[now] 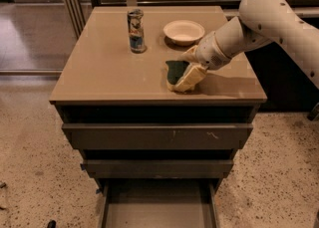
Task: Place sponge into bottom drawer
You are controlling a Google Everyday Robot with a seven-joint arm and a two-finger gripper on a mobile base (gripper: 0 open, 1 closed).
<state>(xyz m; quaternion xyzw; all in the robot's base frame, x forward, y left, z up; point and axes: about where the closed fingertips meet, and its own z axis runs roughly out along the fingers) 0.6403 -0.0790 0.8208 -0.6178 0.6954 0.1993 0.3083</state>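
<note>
The single camera view looks down on a grey-brown cabinet (157,137) from its front. On the flat tan surface (107,70) a white arm (261,20) reaches in from the right, and the hand (182,70) sits low over the near right part of the top. Its pale fingers (192,76) are closed around the sponge (174,70), one on the far side and one on the near side. The sponge is tilted, with its dark green face turned to the left and its yellow foam showing at the lower edge, just above or touching the surface, close to the near rim.

A white bowl (184,31) stands just beyond the hand, toward the far side. A can (135,31) stands upright to the left of the bowl, well apart from the sponge.

Below, the scratched top drawer (157,136) and the middle drawer (157,168) are pushed in. The bottom drawer (157,211) is pulled out toward the camera, showing a bare grey floor. Speckled flooring (30,147) surrounds the cabinet.
</note>
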